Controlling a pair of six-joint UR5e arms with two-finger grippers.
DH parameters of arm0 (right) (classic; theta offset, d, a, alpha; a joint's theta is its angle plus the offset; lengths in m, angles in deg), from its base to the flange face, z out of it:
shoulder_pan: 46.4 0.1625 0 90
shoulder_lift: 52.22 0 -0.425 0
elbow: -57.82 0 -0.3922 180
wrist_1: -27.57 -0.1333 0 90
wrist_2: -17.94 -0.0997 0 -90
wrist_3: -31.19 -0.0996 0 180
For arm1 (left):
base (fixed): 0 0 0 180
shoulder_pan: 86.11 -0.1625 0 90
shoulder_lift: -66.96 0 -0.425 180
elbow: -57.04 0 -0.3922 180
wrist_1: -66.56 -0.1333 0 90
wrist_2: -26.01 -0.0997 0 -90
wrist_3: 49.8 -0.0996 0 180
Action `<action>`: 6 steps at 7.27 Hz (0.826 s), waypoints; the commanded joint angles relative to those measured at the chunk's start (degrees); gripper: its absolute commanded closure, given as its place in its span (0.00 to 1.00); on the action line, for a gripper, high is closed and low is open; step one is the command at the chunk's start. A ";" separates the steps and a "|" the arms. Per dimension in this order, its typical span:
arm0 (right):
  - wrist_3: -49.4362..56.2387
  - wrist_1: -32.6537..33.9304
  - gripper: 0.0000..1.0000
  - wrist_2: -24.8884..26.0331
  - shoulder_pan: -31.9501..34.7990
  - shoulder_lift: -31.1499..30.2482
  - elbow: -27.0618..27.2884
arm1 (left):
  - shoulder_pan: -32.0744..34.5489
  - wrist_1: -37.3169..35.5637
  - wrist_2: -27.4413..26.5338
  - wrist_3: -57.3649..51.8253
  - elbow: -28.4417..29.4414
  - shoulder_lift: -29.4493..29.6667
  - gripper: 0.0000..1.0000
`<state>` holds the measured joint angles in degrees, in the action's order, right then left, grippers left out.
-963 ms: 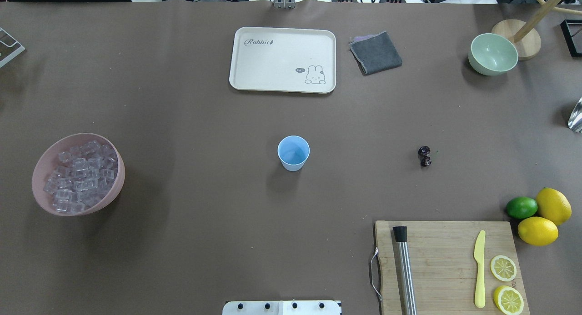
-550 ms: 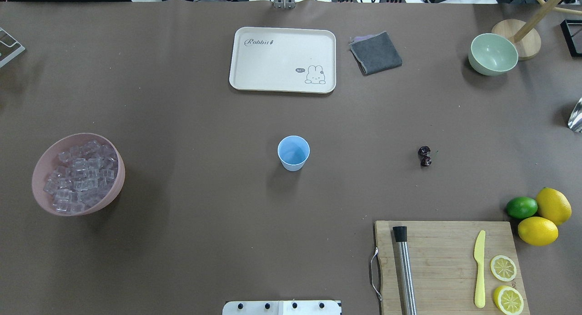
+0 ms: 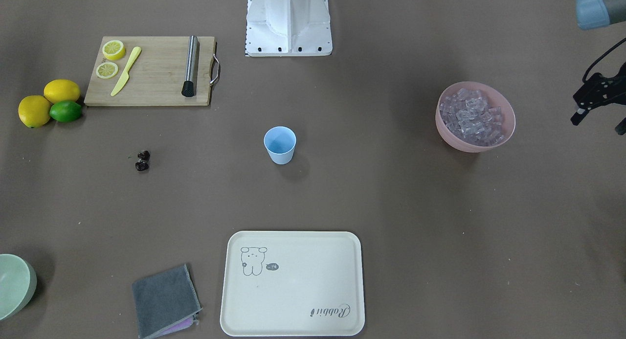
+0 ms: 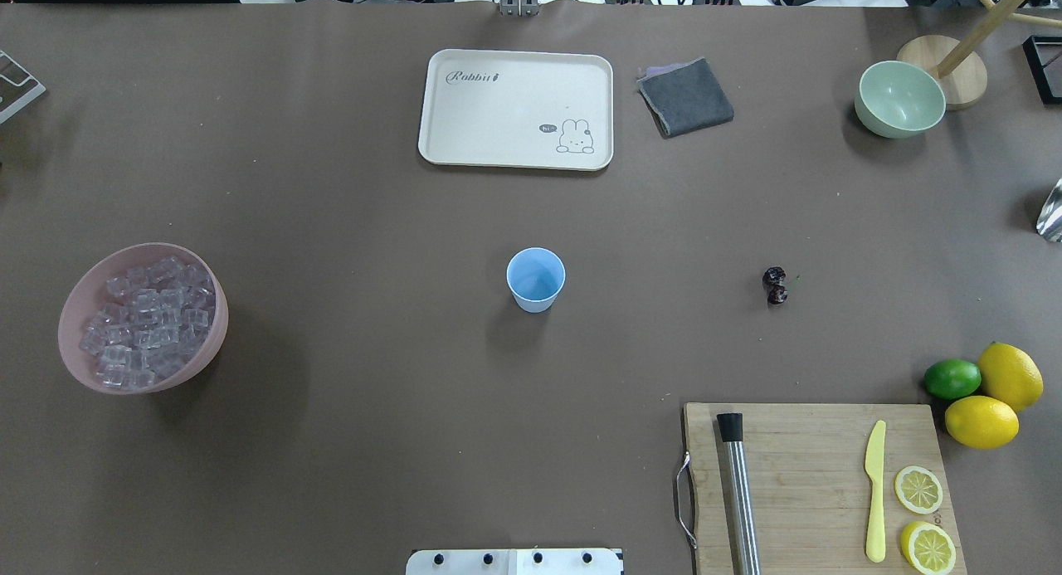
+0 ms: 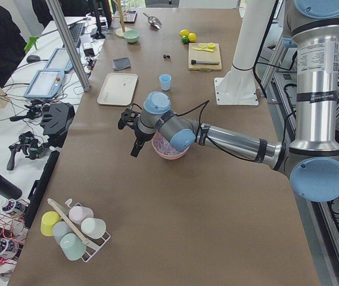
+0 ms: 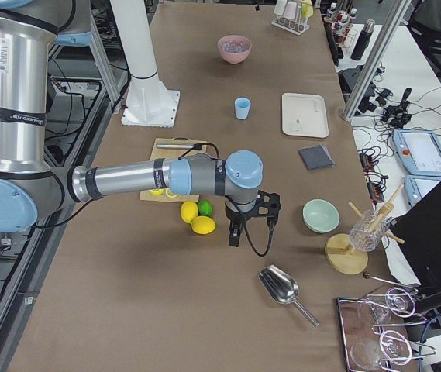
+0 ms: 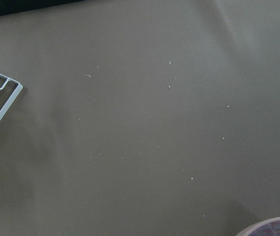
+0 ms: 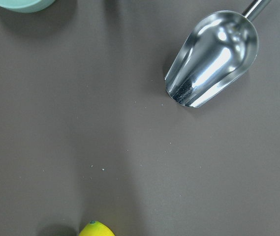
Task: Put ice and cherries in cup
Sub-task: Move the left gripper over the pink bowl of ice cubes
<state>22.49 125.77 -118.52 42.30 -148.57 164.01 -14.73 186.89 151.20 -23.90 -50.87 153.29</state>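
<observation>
You're seeing left arm [image 5: 229, 140] stretching out near level, wrist bending down. Left gripper [image 3: 599, 120] is pointing down, fingers standing apart. Right arm [image 6: 142, 180] is reaching out likewise, right gripper [image 6: 251, 229] hanging below wrist; its jaws are open.

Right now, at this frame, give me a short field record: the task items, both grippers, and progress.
cup: upright, empty, mid-table
ice: piled in the pink bowl, on the robot's left
cherries: on the table, to the robot's right of the cup
left gripper: beside the pink bowl, looks open, holds nothing
right gripper: near the lemons and metal scoop; open
progress: nothing in the cup yet
</observation>
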 commanded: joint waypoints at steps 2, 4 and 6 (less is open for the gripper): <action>0.00 -0.02 0.00 -0.12 -0.11 0.02 -0.28 | -10.61 0.07 -4.08 14.62 -3.79 1.12 0.02; 0.09 0.06 0.00 0.06 -0.02 0.11 -0.72 | -13.80 -0.89 -4.17 17.68 -4.25 1.12 0.02; 0.18 -0.02 0.00 0.14 -0.02 0.11 -1.42 | -17.31 -3.86 -4.69 17.78 -4.68 1.30 0.02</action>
<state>22.60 125.80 -118.46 42.23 -148.53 163.17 -29.75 185.06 146.92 -6.40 -55.18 154.49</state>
